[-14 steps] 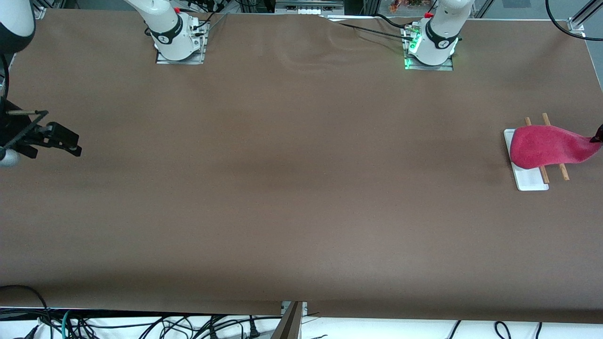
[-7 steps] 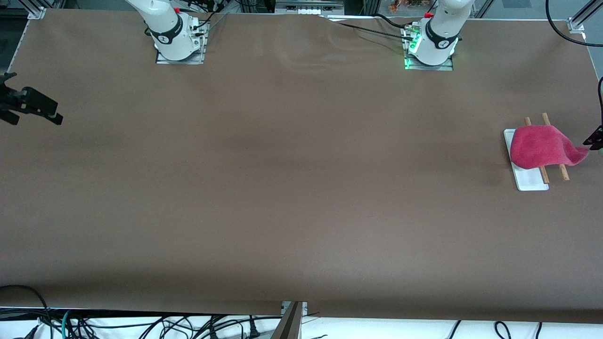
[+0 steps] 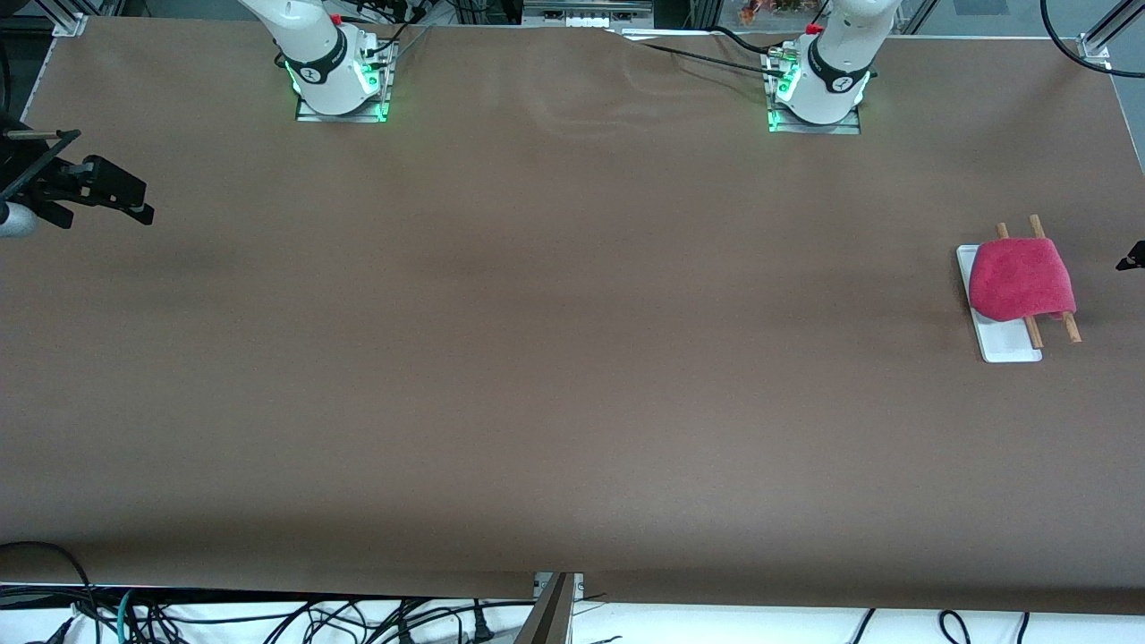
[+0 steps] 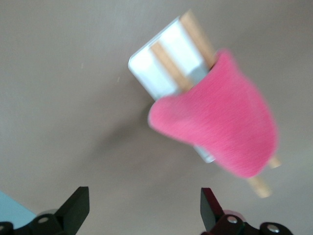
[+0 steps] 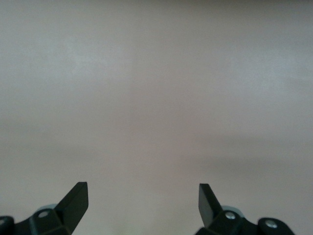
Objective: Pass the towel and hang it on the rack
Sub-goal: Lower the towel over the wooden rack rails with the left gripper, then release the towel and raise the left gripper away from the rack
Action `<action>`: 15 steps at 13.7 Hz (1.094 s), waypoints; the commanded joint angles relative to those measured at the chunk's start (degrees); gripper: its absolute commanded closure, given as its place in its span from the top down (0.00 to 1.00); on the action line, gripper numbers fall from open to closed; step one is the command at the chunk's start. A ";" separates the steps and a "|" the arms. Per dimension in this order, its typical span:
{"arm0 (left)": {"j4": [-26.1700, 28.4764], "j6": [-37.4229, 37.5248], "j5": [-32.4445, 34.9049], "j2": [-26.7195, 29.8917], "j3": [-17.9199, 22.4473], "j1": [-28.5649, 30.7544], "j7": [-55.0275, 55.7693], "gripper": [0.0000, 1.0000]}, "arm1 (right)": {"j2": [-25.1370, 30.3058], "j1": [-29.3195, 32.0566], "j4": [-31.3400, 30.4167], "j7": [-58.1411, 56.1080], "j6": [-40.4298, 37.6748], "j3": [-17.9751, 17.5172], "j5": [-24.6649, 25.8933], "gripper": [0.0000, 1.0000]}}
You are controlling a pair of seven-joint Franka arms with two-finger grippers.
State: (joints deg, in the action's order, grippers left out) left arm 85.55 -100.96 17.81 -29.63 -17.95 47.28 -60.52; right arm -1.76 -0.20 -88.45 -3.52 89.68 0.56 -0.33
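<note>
The pink-red towel (image 3: 1020,279) lies draped over the two brown rods of the rack (image 3: 1006,344), which stands toward the left arm's end of the table. In the left wrist view the towel (image 4: 220,122) covers the middle of the rods above the rack's white base (image 4: 161,68). My left gripper (image 4: 144,208) is open and empty, apart from the towel; only its tip (image 3: 1132,259) shows in the front view, beside the rack. My right gripper (image 5: 143,203) is open and empty over bare table at the right arm's end (image 3: 134,204).
The brown table cover (image 3: 572,358) spreads between the two arms. The arm bases (image 3: 340,76) (image 3: 818,85) stand along the edge farthest from the front camera. Cables hang below the near edge.
My left gripper opened and let go of the towel's corner, then drew away from the rack. The towel's stretched corner dropped onto the rods. The right gripper shifted a little at its end.
</note>
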 commanded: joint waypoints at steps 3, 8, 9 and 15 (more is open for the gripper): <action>0.41 10.06 -1.81 8.61 -8.75 -0.70 13.19 1.00 | 1.23 1.52 -2.51 -0.52 1.90 -1.43 0.50 1.00; 0.41 15.52 -6.53 13.97 -18.43 -0.44 29.90 1.00 | 0.97 1.17 -2.25 -0.70 1.99 -1.43 1.91 1.00; 0.76 15.27 -9.43 15.64 -18.09 -0.87 32.45 1.00 | 0.97 1.17 -2.25 -0.61 1.99 -1.43 1.82 1.00; 1.64 13.51 -15.59 22.59 -2.38 -25.01 48.27 1.00 | -0.96 1.17 -0.67 -0.08 1.99 -1.17 2.00 1.00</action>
State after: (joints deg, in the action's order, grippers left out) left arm 85.43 -86.21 5.19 -9.96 -26.25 28.61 -16.53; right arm -2.67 0.05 -89.62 -3.52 91.32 0.16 0.97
